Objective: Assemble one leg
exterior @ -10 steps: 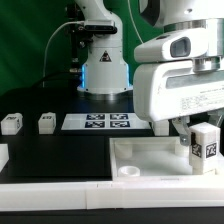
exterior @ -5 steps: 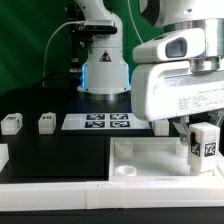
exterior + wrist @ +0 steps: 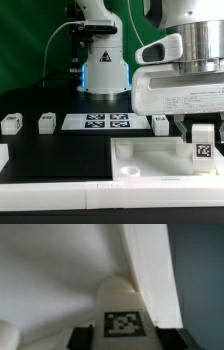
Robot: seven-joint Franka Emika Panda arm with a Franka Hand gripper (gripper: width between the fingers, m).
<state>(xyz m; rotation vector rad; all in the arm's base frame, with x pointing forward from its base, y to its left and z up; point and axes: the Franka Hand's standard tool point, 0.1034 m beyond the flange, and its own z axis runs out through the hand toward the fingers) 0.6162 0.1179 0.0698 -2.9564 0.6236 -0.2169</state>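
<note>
My gripper (image 3: 204,142) is shut on a small white leg (image 3: 203,147) with a black-and-white tag, held upright over the right end of the large white tray-like part (image 3: 150,160). In the wrist view the leg (image 3: 122,308) sits between my two dark fingertips (image 3: 80,339), its rounded end pointing at the tray's inner corner beside a raised rim (image 3: 150,274). Three more legs lie on the black table: two at the exterior view's left (image 3: 12,123) (image 3: 46,122) and one just right of the marker board (image 3: 160,123).
The marker board (image 3: 97,122) lies at the table's middle back. The arm's base (image 3: 103,75) stands behind it. A white block (image 3: 3,155) shows at the left edge. A white rail (image 3: 60,195) runs along the table's front. The tray has a round socket (image 3: 128,171) near its front left corner.
My gripper has turned the leg; its tag now faces the camera squarely and sits over the tray's right end.
</note>
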